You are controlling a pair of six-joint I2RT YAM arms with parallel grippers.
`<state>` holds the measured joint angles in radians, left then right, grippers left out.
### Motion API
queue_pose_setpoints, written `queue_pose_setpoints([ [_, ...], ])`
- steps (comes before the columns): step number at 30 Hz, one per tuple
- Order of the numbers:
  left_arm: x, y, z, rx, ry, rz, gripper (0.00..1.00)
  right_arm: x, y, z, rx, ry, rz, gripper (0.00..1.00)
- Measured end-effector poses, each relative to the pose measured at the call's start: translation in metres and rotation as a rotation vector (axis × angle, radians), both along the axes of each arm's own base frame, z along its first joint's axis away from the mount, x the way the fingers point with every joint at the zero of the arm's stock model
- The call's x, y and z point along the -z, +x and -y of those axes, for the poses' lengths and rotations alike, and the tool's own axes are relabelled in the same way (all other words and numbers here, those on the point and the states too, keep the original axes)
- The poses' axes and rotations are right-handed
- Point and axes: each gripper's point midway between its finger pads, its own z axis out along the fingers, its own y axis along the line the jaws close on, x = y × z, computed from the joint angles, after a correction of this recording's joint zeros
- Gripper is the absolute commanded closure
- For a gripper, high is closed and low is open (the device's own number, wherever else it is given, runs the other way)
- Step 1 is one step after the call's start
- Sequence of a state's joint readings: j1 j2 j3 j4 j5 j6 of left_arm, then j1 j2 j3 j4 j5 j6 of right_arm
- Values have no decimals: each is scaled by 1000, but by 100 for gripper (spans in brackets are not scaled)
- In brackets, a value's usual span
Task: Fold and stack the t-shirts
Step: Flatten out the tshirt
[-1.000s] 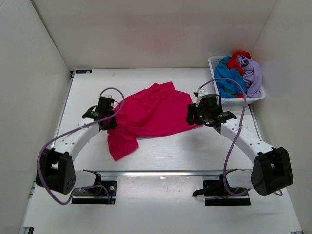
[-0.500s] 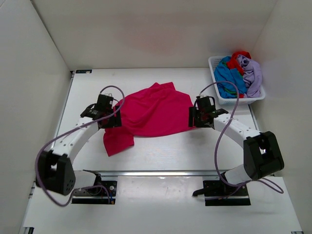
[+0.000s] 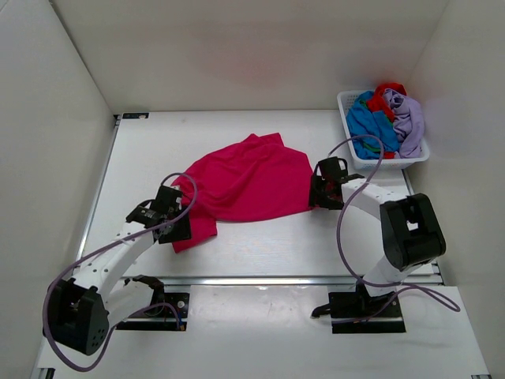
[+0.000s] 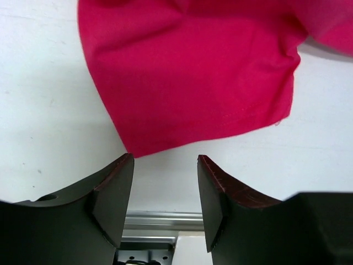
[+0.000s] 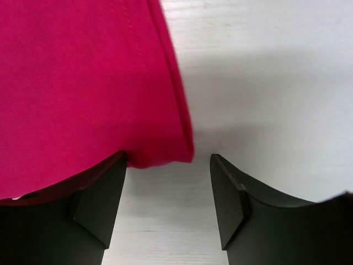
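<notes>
evidently the left gripper (image 4: 165, 165) is held open with nothing between its fingers; a hemmed corner of the pink shirt (image 4: 193, 72) lies just ahead of the tips, flat on the table (image 4: 49, 110), filling the upper half of the left wrist frame. the right gripper (image 5: 168, 160) is spread just as wide and nothing is clamped. another hemmed corner reaches into the gap at lower centre of the right wrist frame, beside the left-hand finger; whether cloth is touched cannot be told.

the step in hand is judged to be the laying-out of the first shirt, before any fold is made: seen from above, it is rumpled at centre frame, with a flap doubled at its lower left. for the next move, both corners would need to be pinched low against the table, since thin cloth is easily missed or only one layer caught, and then drawn apart evenly.

bare table is seen below the shirt as far as the rail (image 3: 268, 279), and at upper left, where a stack could be placed. at upper right, room is limited by the basket (image 3: 341, 99), near the right arm, with blue, red and lavender shirts heaped in it. walls close off both sides.
</notes>
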<state>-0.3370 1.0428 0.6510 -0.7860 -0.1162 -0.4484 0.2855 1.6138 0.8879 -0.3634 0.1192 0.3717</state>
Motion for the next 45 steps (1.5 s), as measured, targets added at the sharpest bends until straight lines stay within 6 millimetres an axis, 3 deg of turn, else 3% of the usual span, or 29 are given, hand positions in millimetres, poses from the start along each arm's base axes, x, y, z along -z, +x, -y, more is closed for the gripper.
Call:
queue_pose_setpoints([
  [1, 2, -3, 0, -1, 2, -11, 39, 0, 2, -1, -2, 1, 4, 42],
  [6, 0, -2, 2, -8, -11, 3, 40, 0, 15, -5, -3, 4, 21, 92],
  [8, 1, -3, 3, -10, -8, -1, 42, 0, 19, -6, -3, 6, 26, 99],
  [11, 4, -4, 3, -9, 6, -15, 31, 0, 22, -5, -1, 8, 29, 100],
  [13, 6, -6, 3, -12, 18, -28, 32, 0, 22, -3, 2, 9, 29, 100],
  [17, 17, -12, 3, 0, 50, -86, 24, -1, 25, 5, 16, 7, 30, 100],
  [26, 37, -26, 11, 50, 101, -194, 28, -5, 39, 29, 80, 25, 45, 100],
  [32, 47, -30, 25, 66, 94, -193, 31, -11, 46, 25, 71, 39, 67, 100],
  [34, 51, -32, 31, 66, 73, -188, 36, -11, 46, 25, 70, 41, 67, 100],
  [35, 52, -32, 34, 66, 58, -179, 46, -11, 46, 25, 69, 42, 67, 99],
  [36, 52, -32, 35, 61, 50, -172, 74, -11, 46, 25, 69, 42, 67, 100],
  [38, 52, -30, 40, 50, 26, -153, 100, -11, 46, 25, 69, 42, 67, 100],
  [45, 38, -27, 43, 46, 4, -121, 100, -11, 45, 25, 68, 41, 65, 100],
])
